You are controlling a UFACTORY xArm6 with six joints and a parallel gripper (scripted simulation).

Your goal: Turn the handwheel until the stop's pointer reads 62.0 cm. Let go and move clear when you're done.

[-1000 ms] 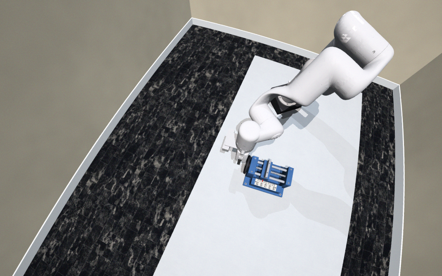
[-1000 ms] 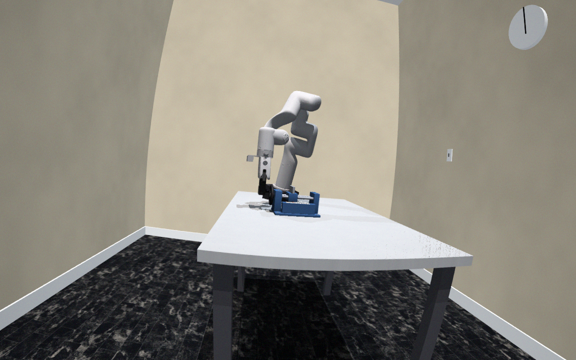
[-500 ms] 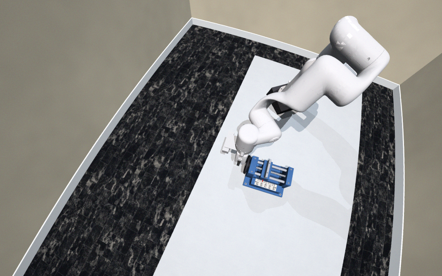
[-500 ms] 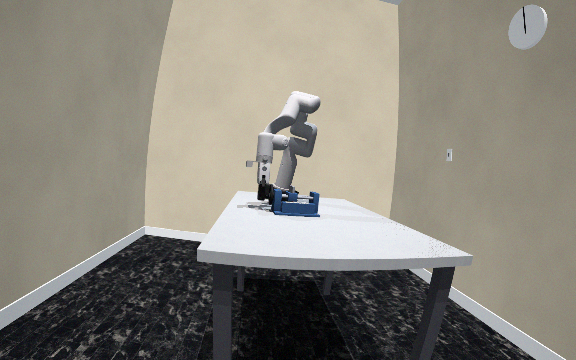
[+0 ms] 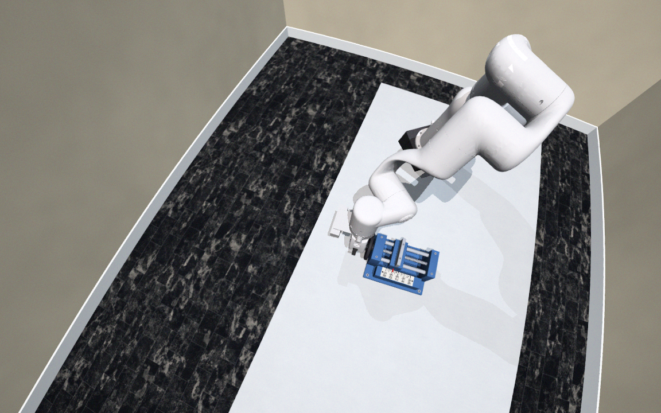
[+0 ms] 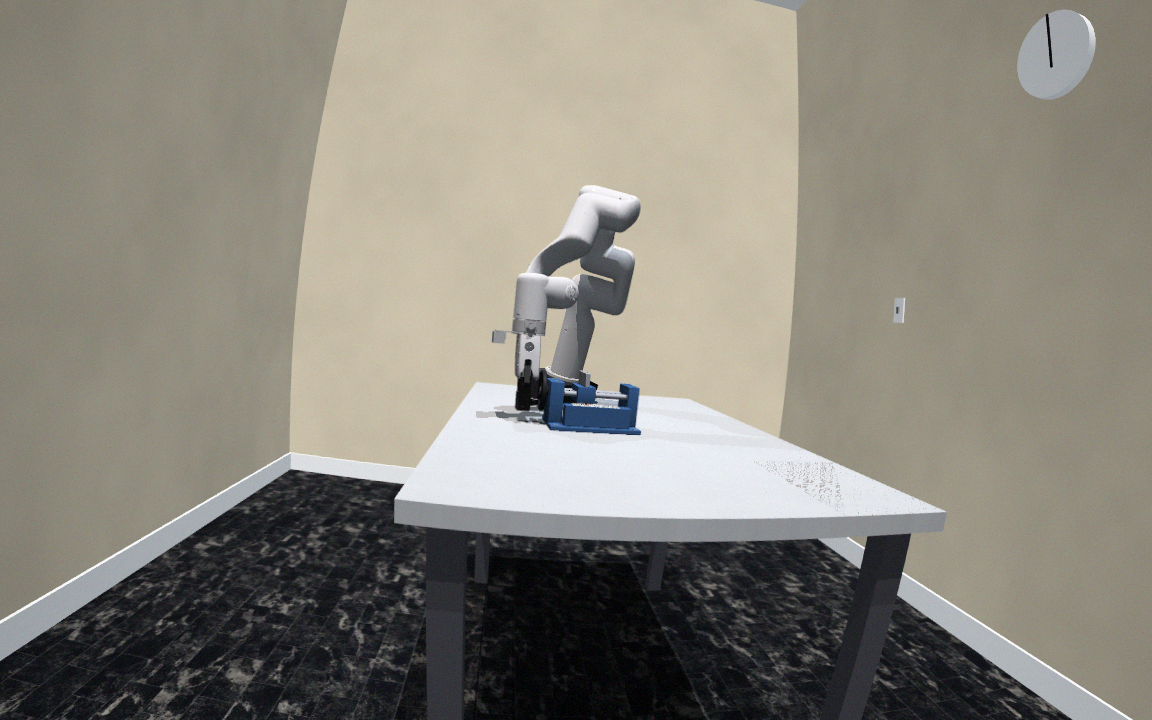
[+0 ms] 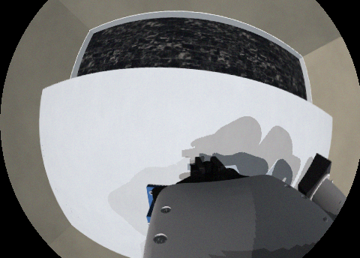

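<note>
A blue fixture (image 5: 404,263) with grey rods, a sliding stop and a white scale strip (image 5: 396,276) stands on the white table (image 5: 398,289). A small red pointer (image 5: 392,267) sits near the scale's left end; the numbers are too small to read. A black handwheel (image 5: 367,247) is at the fixture's left end. My gripper (image 5: 357,247) points down beside it and is shut on the handwheel's handle. In the side view the gripper (image 6: 526,380) meets the handwheel (image 6: 538,398) left of the fixture (image 6: 592,409). The wrist view shows the gripper body, the black handwheel (image 7: 212,169) and a blue corner (image 7: 150,202).
The arm's base (image 5: 415,141) stands on the table's far end. The fixture lies near the middle of the table's width, with dark floor (image 5: 194,230) below. A wall clock (image 6: 1054,53) hangs high at the right.
</note>
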